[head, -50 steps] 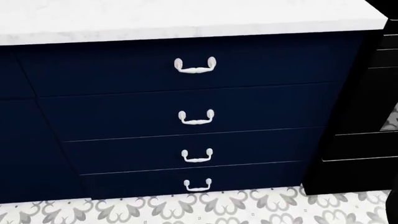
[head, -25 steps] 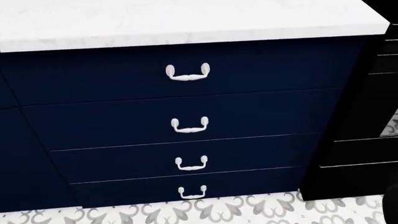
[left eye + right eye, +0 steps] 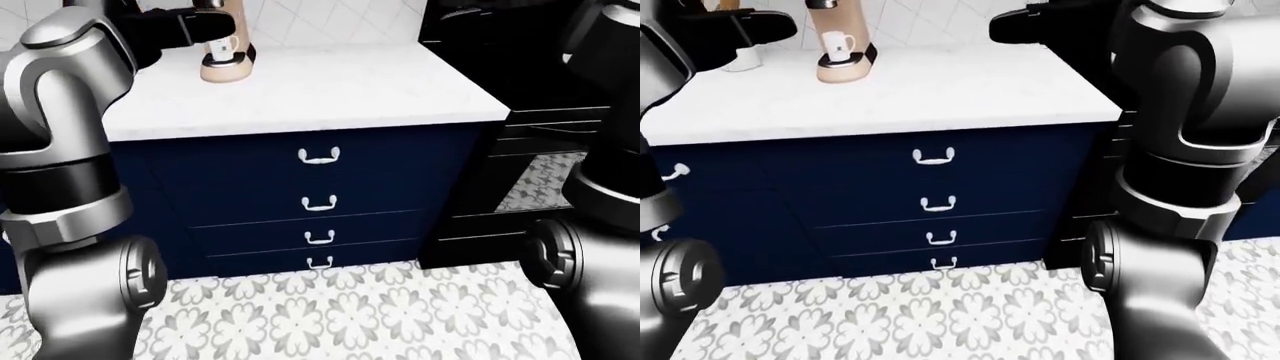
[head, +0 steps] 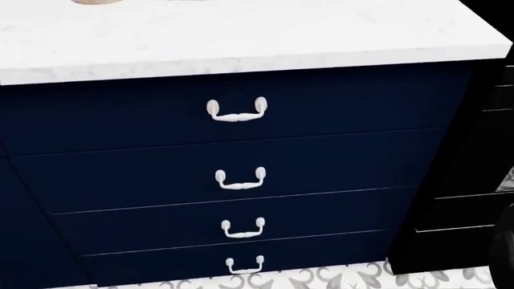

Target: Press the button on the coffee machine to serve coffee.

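The coffee machine [image 3: 843,66], beige with a dark column, stands at the top left of the white counter [image 3: 330,90]. A white mug [image 3: 838,43] sits on its base. Its button does not show. In the left-eye view my left hand [image 3: 205,26] is a dark shape right at the machine's column, above the mug; its fingers are not clear. My right hand [image 3: 1025,26] is raised over the counter's right end, well right of the machine, and its fingers are also unclear. The head view catches only a sliver of the machine's base [image 4: 96,2].
Below the counter is a navy cabinet with several drawers and white handles [image 4: 237,110]. A black oven unit [image 3: 530,112] stands to the right. A small white object [image 3: 740,58] sits left of the machine. The floor has patterned tile [image 3: 330,315].
The whole head view has slid down and a little left, so the camera has moved. More countertop shows, and the machine's base has come in at the top left.
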